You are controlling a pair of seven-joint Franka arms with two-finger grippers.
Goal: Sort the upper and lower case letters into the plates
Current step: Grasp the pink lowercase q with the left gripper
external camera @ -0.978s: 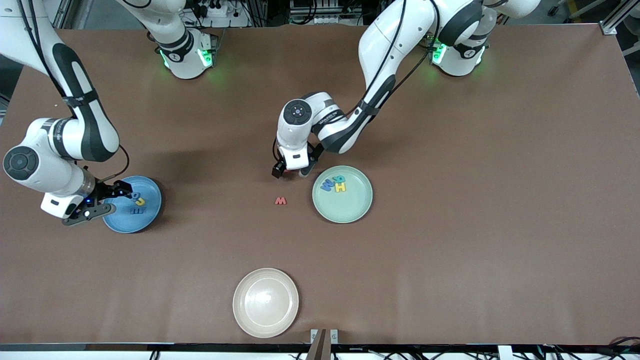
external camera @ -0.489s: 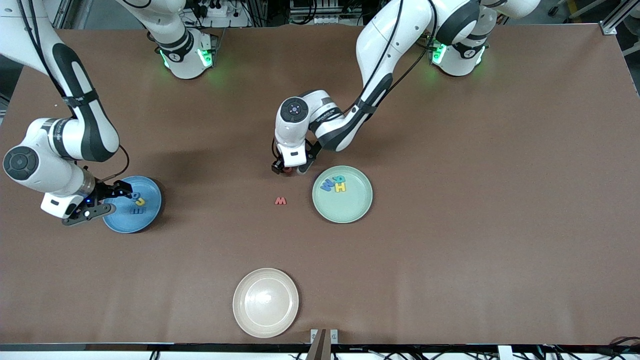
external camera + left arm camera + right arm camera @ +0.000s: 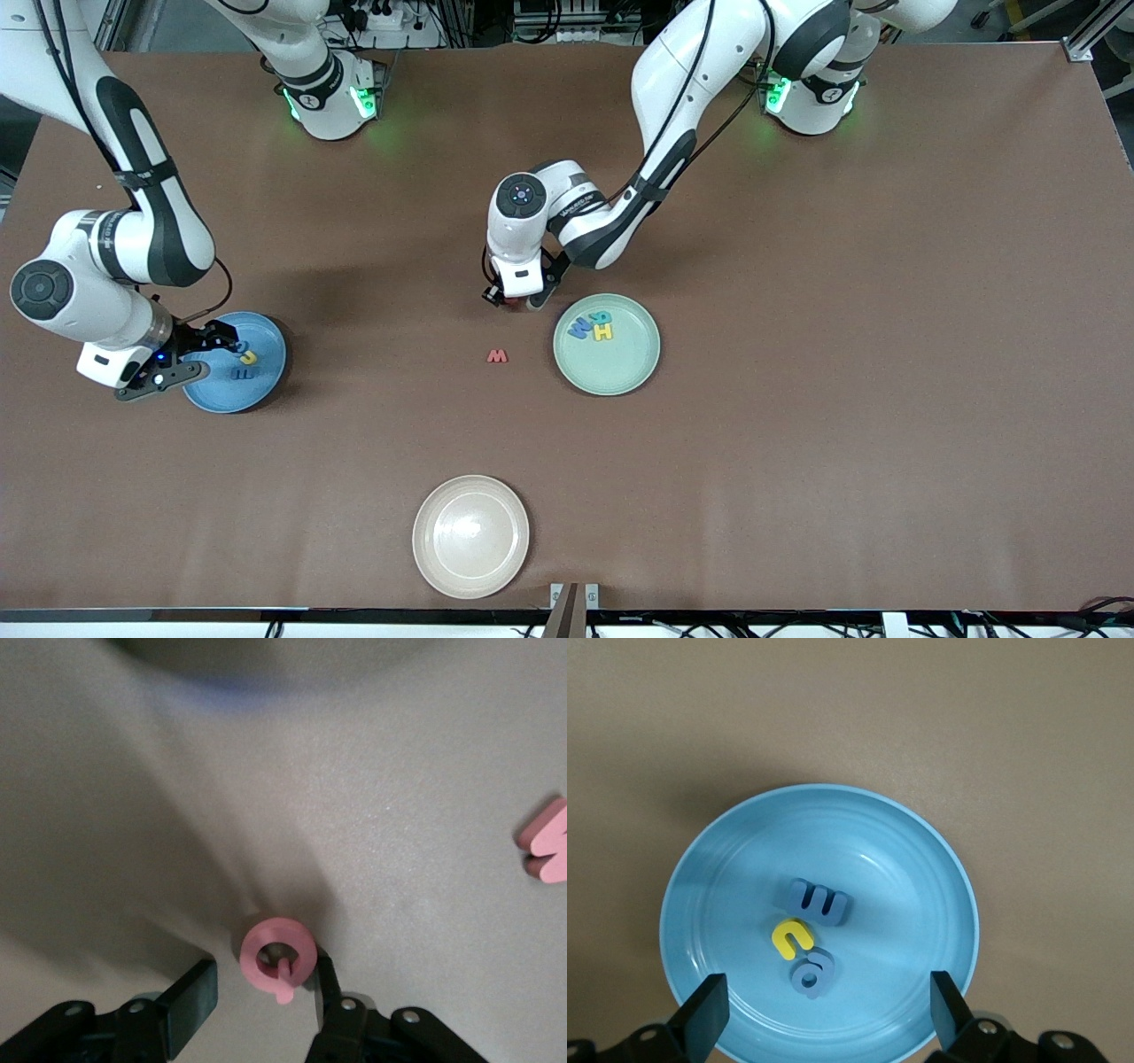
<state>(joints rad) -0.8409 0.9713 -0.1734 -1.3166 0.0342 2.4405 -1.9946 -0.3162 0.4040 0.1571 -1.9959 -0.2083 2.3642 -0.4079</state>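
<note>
Left gripper (image 3: 261,997) down on table, jaws open astride red Q (image 3: 277,958), nothing held. Right gripper (image 3: 824,1014) waited open over blue plate (image 3: 726,859). Could pinch Q off-centre and flick it toward red W (image 3: 497,356).

White arms (image 3: 682,80), black joint bands, green-lit bases (image 3: 332,102)

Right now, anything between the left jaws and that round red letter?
Nothing visible. The left gripper is down at the table with its jaws open around the round red letter, bare table in the gap. The red W lies apart, nearer the camera.
</note>
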